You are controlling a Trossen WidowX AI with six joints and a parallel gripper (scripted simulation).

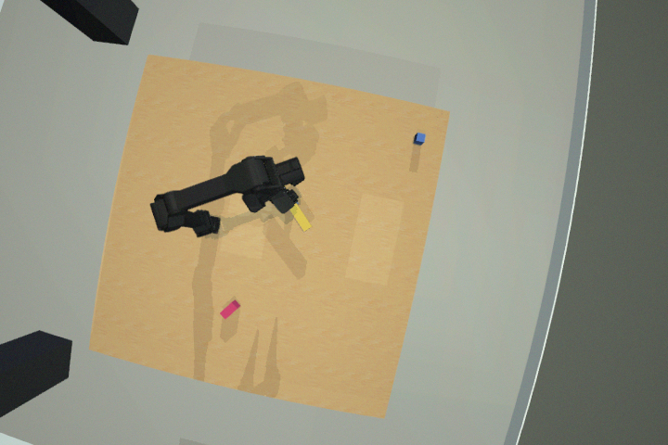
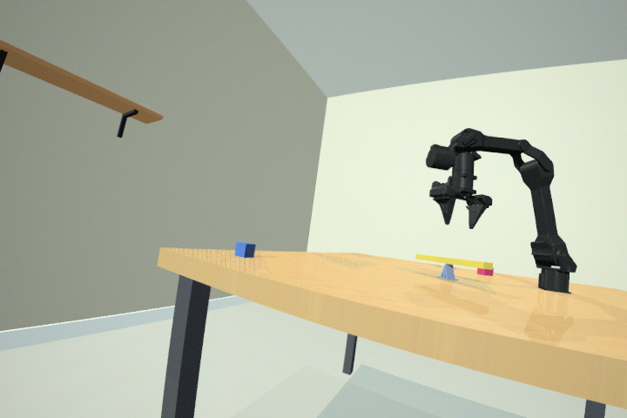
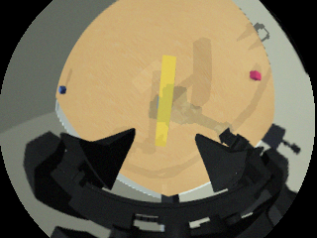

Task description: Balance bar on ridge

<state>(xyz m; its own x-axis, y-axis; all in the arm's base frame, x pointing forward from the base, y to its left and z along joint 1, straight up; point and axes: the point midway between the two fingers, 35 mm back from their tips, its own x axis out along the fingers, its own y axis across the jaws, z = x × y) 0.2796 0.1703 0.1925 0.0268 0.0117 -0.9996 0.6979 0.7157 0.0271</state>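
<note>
A long yellow bar [image 1: 301, 218] [image 2: 455, 261] [image 3: 166, 99] rests across the light blue-grey ridge [image 2: 447, 273], with both ends off the table in the exterior view. It looks close to level there; the slant in that view may be perspective. The ridge is mostly hidden under the bar in the wrist view. My gripper [image 2: 459, 226] [image 3: 166, 134] is wide open and empty. It hangs well above the bar, with a clear gap between the fingertips and the bar. In the top view the arm covers part of the bar.
A pink-red block [image 1: 229, 309] [image 2: 485, 271] [image 3: 255, 75] lies on the wooden table [image 1: 324, 340] [image 2: 324, 305], beyond the bar in the exterior view. A blue cube [image 1: 419, 138] [image 2: 244, 249] [image 3: 62, 89] stands near a table corner, far from the ridge.
</note>
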